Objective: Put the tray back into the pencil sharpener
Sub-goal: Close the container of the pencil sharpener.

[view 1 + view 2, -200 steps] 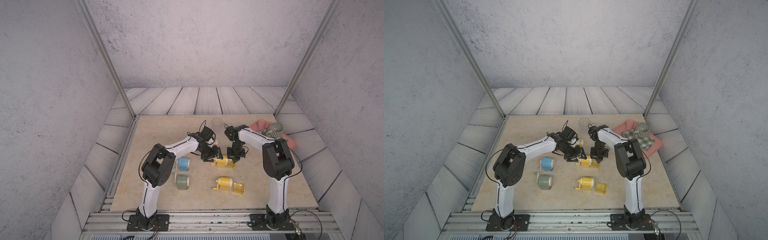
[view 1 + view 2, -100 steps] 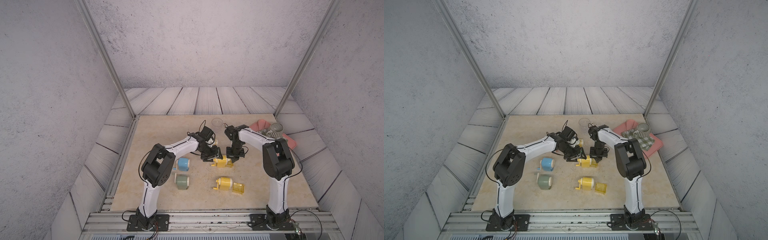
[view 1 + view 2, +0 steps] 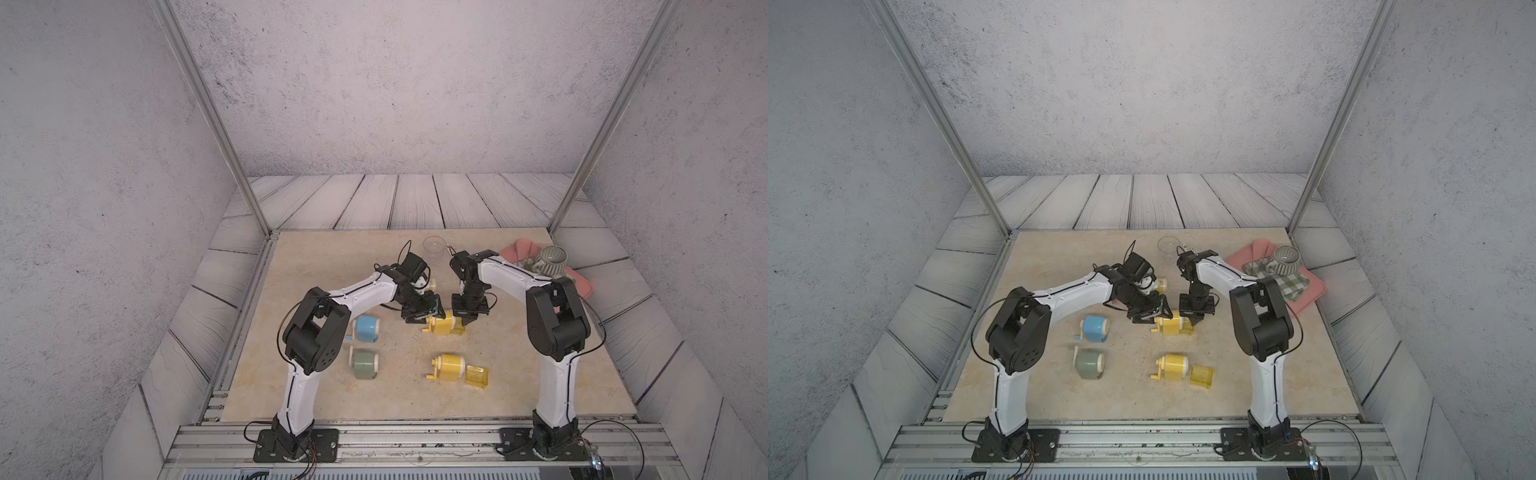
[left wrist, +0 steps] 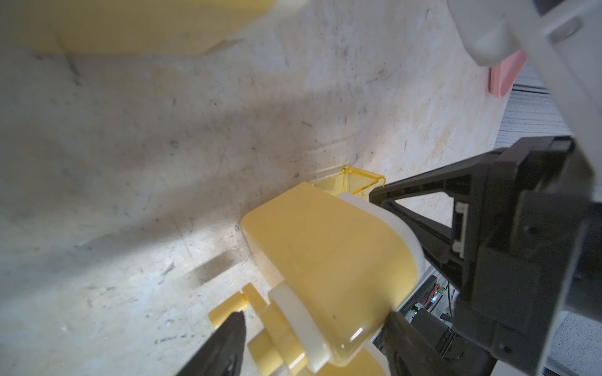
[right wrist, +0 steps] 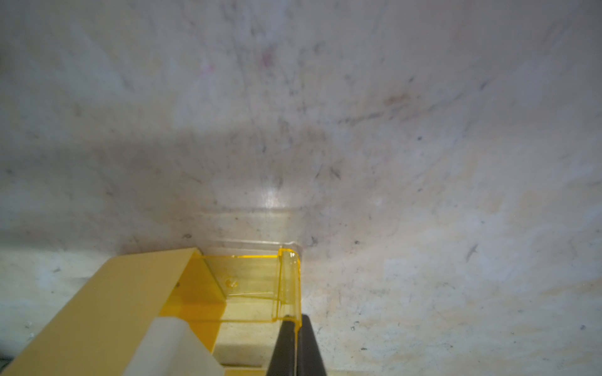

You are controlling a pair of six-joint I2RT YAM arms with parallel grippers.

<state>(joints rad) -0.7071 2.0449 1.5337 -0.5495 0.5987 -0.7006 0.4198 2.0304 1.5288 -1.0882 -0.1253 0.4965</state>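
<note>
The left jaws are straddling the crank end of a yellow sharpener (image 3: 441, 326) at mid-bench (image 3: 332, 257). They are standing part open, one finger (image 4: 228, 338) by the crank and the other against the body. The right jaws are pinching the lip of the clear yellow tray (image 5: 254, 283), fully closed on it. The tray is sitting partly inside the sharpener's open end, with its outer end sticking out. Nearer the arm bases, a second sharpener (image 3: 451, 368) is lying with a loose tray (image 3: 476, 376) touching its end.
</note>
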